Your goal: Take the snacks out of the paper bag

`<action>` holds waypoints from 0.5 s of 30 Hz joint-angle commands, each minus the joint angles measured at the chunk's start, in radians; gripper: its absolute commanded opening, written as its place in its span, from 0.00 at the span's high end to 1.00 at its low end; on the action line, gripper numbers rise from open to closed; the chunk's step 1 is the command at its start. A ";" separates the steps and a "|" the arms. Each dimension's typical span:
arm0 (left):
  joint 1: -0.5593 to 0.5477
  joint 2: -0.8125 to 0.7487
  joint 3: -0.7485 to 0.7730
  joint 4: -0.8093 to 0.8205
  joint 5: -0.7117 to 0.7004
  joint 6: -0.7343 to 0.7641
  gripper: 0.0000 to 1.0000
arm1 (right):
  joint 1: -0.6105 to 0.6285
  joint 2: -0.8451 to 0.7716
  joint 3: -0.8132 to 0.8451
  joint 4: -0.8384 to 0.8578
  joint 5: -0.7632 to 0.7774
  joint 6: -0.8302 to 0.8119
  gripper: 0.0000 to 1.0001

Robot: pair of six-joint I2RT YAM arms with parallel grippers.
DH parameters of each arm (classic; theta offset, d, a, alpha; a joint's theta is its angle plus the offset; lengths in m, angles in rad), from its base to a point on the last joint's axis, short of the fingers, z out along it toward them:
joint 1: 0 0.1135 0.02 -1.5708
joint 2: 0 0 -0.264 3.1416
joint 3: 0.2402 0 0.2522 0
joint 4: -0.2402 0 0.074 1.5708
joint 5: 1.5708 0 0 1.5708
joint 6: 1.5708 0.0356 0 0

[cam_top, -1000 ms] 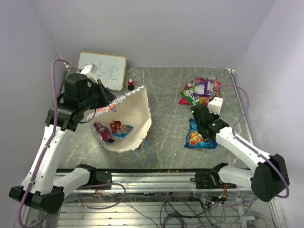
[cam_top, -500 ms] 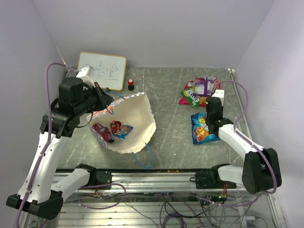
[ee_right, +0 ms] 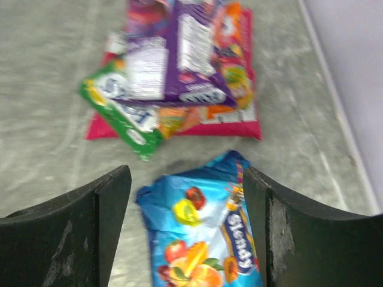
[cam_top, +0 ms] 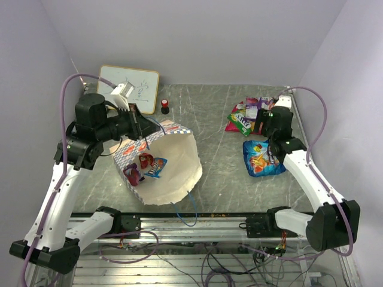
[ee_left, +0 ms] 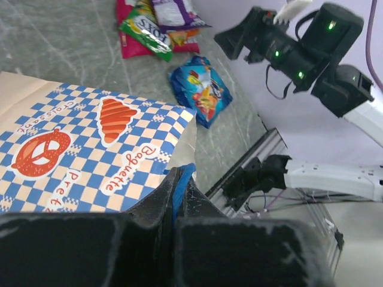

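The paper bag [cam_top: 179, 158] lies tipped on the left with its mouth open toward the camera. My left gripper [cam_top: 142, 124] is shut on its blue cord handle [ee_left: 181, 182], above the checkered band [ee_left: 90, 149]. Three snacks show inside the bag: a purple-pink packet [cam_top: 133, 173], a red one and a blue one [cam_top: 154, 166]. On the right, my right gripper [cam_top: 269, 136] is open well above a blue snack packet [cam_top: 263, 157], which lies flat on the table. A pile of pink, green and purple snacks [cam_top: 251, 112] lies just beyond.
A framed whiteboard [cam_top: 128, 88] leans at the back left, with a small red-and-black knob [cam_top: 164, 106] beside it. The right wall runs close to the snack pile [ee_right: 191, 66]. The bag's second blue handle [cam_top: 190, 206] trails toward the front rail.
My right gripper carried the blue packet back and to the right, then opened and let it go. My left gripper swung right with the handle, turning the bag's mouth further open.
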 commanded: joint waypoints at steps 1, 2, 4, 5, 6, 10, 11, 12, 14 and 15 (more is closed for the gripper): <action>-0.007 -0.031 -0.071 0.100 0.161 -0.035 0.93 | 0.000 -0.054 0.089 -0.060 -0.266 0.086 0.24; -0.007 -0.041 -0.094 0.120 0.165 -0.059 0.93 | 0.001 -0.062 0.092 -0.054 -0.302 0.112 0.24; -0.007 -0.059 -0.135 0.151 0.168 -0.098 0.93 | 0.009 -0.078 0.086 -0.029 -0.357 0.158 0.24; -0.008 -0.065 -0.149 0.162 0.169 -0.112 0.93 | 0.020 -0.082 0.084 -0.018 -0.377 0.180 0.24; -0.007 -0.072 -0.163 0.165 0.171 -0.122 0.93 | 0.028 -0.085 0.083 -0.004 -0.400 0.191 0.23; -0.008 -0.110 -0.238 0.201 0.200 -0.164 0.93 | 0.108 -0.100 0.084 0.077 -0.463 0.191 0.21; -0.007 -0.122 -0.260 0.213 0.201 -0.184 0.93 | 0.144 -0.106 0.076 0.111 -0.475 0.175 0.21; -0.008 -0.137 -0.284 0.232 0.200 -0.206 0.93 | 0.189 -0.112 0.067 0.143 -0.483 0.155 0.21; -0.008 -0.169 -0.331 0.295 0.202 -0.261 0.93 | 0.271 -0.119 0.045 0.207 -0.511 0.115 0.21; -0.008 -0.181 -0.340 0.324 0.203 -0.284 0.93 | 0.313 -0.122 0.036 0.233 -0.518 0.104 0.21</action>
